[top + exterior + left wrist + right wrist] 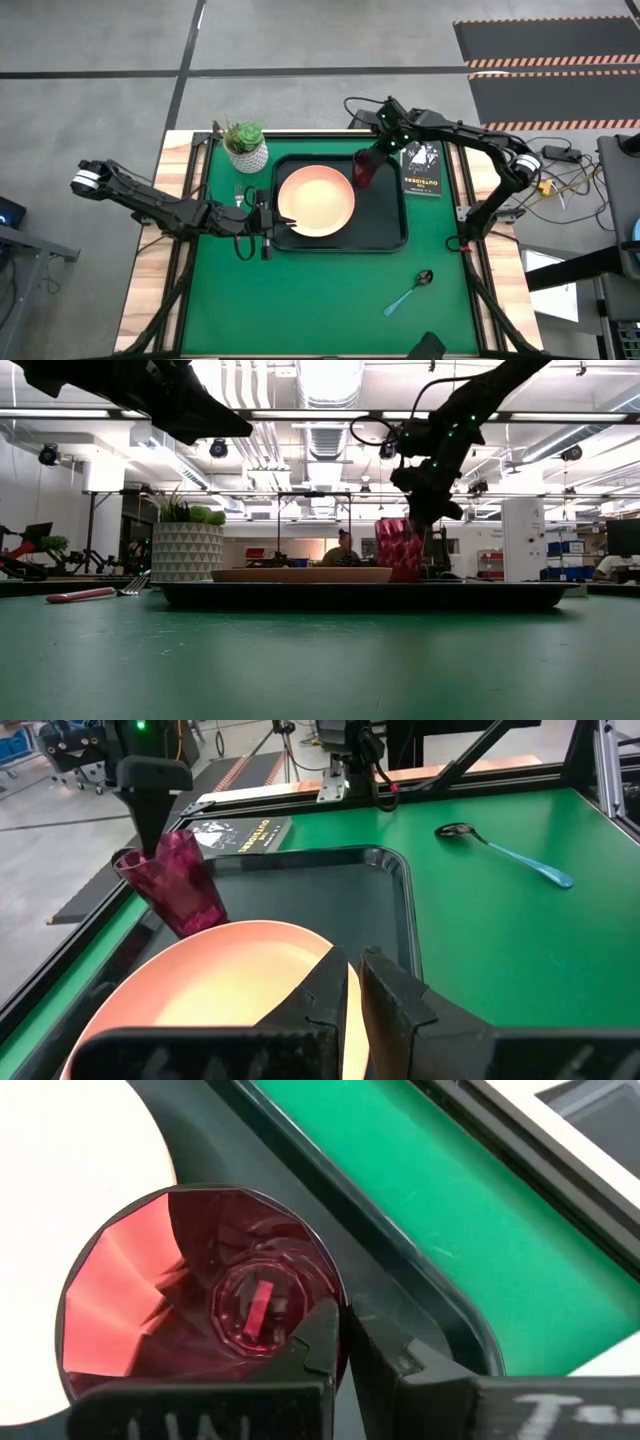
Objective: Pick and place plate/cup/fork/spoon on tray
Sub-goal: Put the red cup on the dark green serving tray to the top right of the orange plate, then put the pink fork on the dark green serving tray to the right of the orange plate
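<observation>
The salmon-pink plate point(318, 200) lies flat in the dark tray point(385, 225). My right gripper point(372, 160) is shut on the maroon cup point(363, 170) over the tray's far right corner. My left gripper point(283, 225), fingers together, stands above the plate's left rim and touches nothing; in the low view it is well above the tray. The pink-handled fork point(240, 193) lies on the green mat left of the tray. The blue-handled spoon point(410, 293) lies on the mat near the front right. My right gripper holds the cup by its wall at the rim point(335, 1295), one finger inside the cup and one outside. The fingers come from above, pointing down. The cup is tilted point(180, 885); its base is low over the tray, and I cannot tell whether it rests there.
A white pot with a green plant point(245, 147) stands at the mat's far left corner. A black booklet point(421, 170) lies right of the tray. The mat in front of the tray holds only the spoon. A person shows far off in the room point(345, 550).
</observation>
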Available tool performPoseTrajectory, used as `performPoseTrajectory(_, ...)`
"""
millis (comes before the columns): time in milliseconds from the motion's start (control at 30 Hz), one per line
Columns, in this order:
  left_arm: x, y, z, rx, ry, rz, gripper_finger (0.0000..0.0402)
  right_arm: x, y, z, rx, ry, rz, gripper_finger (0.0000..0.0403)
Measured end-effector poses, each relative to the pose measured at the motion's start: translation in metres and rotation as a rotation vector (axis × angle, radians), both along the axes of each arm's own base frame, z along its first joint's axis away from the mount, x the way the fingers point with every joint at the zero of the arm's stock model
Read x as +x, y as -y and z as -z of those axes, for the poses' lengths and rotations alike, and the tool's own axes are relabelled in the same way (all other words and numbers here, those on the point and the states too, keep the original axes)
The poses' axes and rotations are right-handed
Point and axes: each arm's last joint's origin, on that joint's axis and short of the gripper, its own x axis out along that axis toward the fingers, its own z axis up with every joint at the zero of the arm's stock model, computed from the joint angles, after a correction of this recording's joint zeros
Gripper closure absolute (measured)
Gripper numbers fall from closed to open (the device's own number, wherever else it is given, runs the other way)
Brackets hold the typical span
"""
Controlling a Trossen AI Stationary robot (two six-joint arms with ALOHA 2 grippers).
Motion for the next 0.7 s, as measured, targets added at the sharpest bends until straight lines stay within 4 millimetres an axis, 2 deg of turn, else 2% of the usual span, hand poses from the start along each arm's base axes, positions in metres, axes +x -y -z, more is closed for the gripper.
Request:
performPoseTrajectory(167, 0.000, 0.000, 0.000, -0.001, 0.002, 0.000, 0.0389, -0.001, 0.000, -0.002, -0.010, 0.005, 0.003, 0.0380)
performPoseTrajectory(433, 0.000, 0.000, 0.000, -0.002, 0.001, 0.000, 0.0389, 0.000, 0.001, -0.006, -0.012, 0.029, 0.036, 0.0326)
performPoseTrajectory(700, 0.000, 0.000, 0.000, -0.015, 0.000, -0.004, 0.0389, 0.000, 0.000, -0.040, -0.041, 0.083, 0.053, 0.0286)
